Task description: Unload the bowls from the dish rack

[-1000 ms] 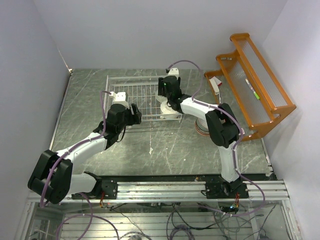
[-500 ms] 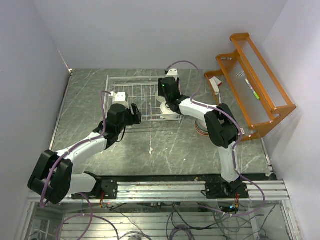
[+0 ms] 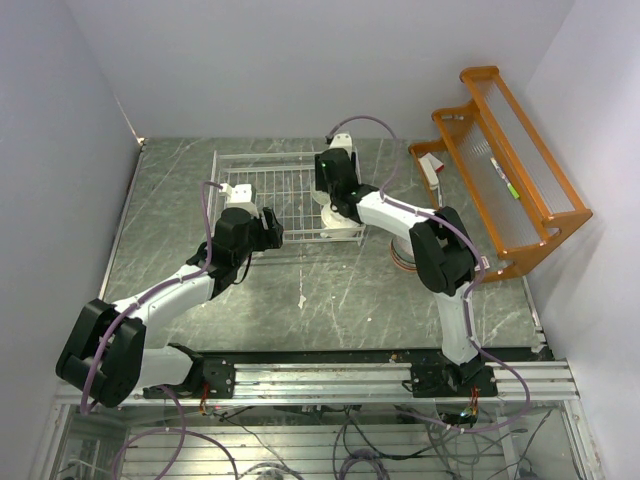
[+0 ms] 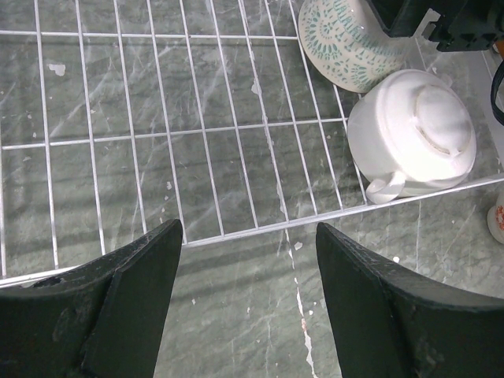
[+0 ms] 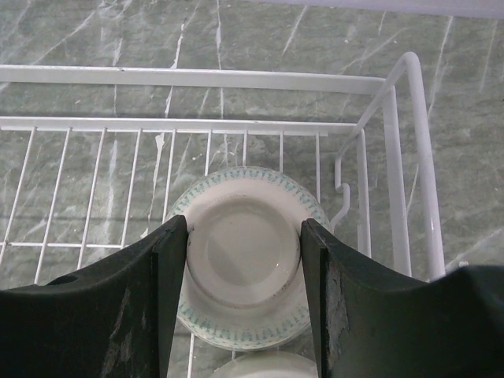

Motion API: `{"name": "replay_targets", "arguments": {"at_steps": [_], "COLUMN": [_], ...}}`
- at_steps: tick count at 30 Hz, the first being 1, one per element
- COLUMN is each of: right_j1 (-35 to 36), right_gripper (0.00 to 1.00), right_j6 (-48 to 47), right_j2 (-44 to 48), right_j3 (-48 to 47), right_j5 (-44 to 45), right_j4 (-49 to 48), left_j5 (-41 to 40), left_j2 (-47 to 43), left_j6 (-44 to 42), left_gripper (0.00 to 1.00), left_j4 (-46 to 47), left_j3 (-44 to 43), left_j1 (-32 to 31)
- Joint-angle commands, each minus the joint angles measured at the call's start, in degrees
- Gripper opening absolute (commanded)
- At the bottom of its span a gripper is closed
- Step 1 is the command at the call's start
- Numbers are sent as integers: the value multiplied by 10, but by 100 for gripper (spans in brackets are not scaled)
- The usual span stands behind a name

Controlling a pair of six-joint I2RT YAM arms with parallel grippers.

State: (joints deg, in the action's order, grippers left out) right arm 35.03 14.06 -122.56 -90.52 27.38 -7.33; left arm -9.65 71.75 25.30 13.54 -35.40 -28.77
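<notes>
The white wire dish rack (image 3: 250, 160) lies at the table's back middle. A white bowl with a teal pattern (image 5: 244, 264) lies upside down near the rack's right end. My right gripper (image 5: 242, 244) reaches down onto it, and its fingers (image 5: 161, 291) press both sides of the bowl's foot ring. A cream bowl with a small handle (image 4: 413, 134) lies upside down in the rack's near right corner, beside the patterned bowl (image 4: 342, 43). My left gripper (image 4: 248, 299) is open and empty, just outside the rack's near rim (image 4: 236, 230).
A stack of bowls (image 3: 403, 255) stands on the table right of the rack, under the right arm. Its red-and-white edge shows in the left wrist view (image 4: 496, 220). An orange wooden shelf rack (image 3: 510, 170) stands at the far right. Walls close in the back and sides.
My right gripper has stayed in place over the rack's right end. The left arm has not moved.
</notes>
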Motion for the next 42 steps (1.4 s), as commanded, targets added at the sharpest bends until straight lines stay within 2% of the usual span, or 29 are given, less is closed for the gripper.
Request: {"name": "replay_targets", "arguments": {"at_steps": [1, 18, 26, 35, 42], "right_j1": [5, -3, -7, -9, -13], "right_gripper": [0, 0, 0, 0, 0], "right_j6": [-13, -20, -8, -10, -7], "right_j2": [-9, -4, 20, 32, 54], "right_j3": [-40, -73, -44, -43, -26], "right_j5": [2, -6, -29, -43, -64], "right_j4": [17, 12, -10, -21, -28], "left_j5": [-2, 6, 51, 46, 131], "left_j2": [5, 9, 22, 28, 64], "left_j6": [-4, -3, 1, 8, 55], "left_gripper": [79, 79, 81, 84, 87], "left_j4": [4, 0, 32, 45, 103], "left_j3": [0, -4, -1, -9, -16], "left_j1": [-8, -8, -8, -6, 17]}}
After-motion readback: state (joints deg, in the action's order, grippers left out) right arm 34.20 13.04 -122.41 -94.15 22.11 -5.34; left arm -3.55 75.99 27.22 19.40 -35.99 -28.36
